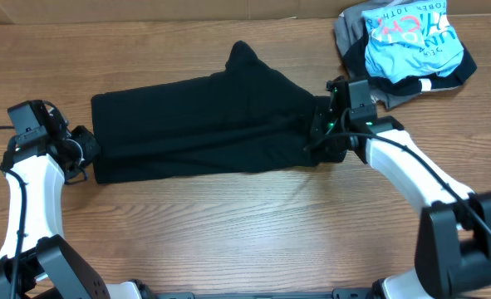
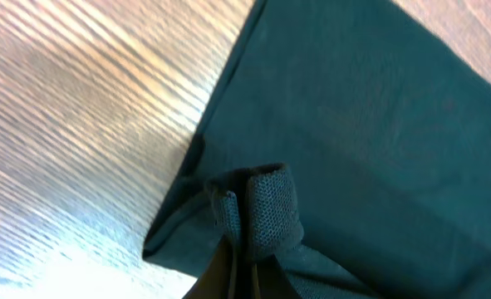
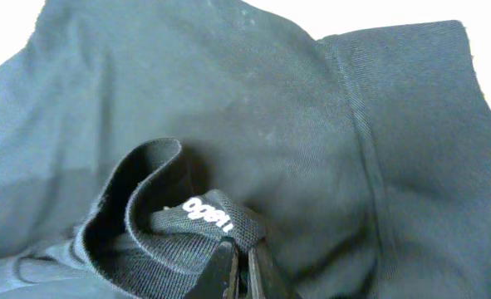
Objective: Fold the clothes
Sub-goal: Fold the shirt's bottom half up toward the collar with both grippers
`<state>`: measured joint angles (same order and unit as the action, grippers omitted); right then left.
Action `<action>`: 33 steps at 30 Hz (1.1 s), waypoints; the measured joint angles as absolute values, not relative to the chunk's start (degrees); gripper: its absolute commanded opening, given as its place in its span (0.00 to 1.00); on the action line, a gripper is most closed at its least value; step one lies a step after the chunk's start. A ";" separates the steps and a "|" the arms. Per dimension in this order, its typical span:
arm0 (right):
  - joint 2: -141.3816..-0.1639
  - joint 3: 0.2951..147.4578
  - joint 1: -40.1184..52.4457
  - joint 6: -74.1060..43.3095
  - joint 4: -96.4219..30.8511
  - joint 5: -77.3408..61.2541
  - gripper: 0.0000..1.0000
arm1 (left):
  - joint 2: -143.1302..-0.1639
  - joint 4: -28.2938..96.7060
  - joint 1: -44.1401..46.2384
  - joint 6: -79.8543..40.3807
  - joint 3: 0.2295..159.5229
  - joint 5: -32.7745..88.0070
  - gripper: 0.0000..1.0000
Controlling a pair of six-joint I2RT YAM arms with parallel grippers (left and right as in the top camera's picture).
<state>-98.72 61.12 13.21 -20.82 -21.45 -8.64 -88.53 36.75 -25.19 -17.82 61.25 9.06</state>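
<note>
The clothes, one black garment point(image 1: 203, 124), lie in a long band across the middle of the wooden table point(image 1: 253, 224). The back edge rises to a point near the middle. My left gripper point(image 1: 85, 151) is shut on the band's left end. In the left wrist view a small fold of black fabric point(image 2: 266, 203) bunches up out of the closed left gripper point(image 2: 241, 262). My right gripper point(image 1: 321, 133) is shut on the right end. The right wrist view shows the right gripper point(image 3: 241, 253) pinching a curled hem that bears small white lettering point(image 3: 205, 212).
A pile with a light-blue printed shirt point(image 1: 411, 37) and a grey garment point(image 1: 353, 33) sits at the back right corner, just beyond my right arm. A cardboard wall runs along the table's far edge.
</note>
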 measured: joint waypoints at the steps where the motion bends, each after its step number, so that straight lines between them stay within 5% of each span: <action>1: -99.55 61.12 13.21 -20.64 -20.91 -8.62 0.04 | -88.53 36.16 -25.06 -17.82 61.25 8.71 0.04; 9: -103.11 61.12 13.21 -19.40 -18.50 -8.69 0.04 | -90.24 32.56 -22.79 -17.80 61.25 5.56 0.05; 23: -103.13 61.12 13.21 -17.98 -16.05 -8.51 0.05 | -100.16 26.72 -21.06 -17.80 61.23 3.75 0.31; 25: -103.13 61.14 13.21 -17.76 -15.62 -8.54 0.17 | -100.16 26.00 -21.08 -17.65 61.23 3.57 0.48; 28: -103.13 61.17 13.17 -16.91 -15.03 -8.45 0.56 | -100.16 25.65 -21.08 -17.98 61.23 3.36 0.93; 29: -103.13 61.19 13.10 -16.86 -14.94 -8.43 0.62 | -100.16 25.63 -21.08 -17.98 61.23 3.31 1.00; 33: -103.13 61.73 13.10 -16.62 -16.73 -8.10 0.84 | -100.16 25.47 -21.08 -18.00 61.25 3.16 1.00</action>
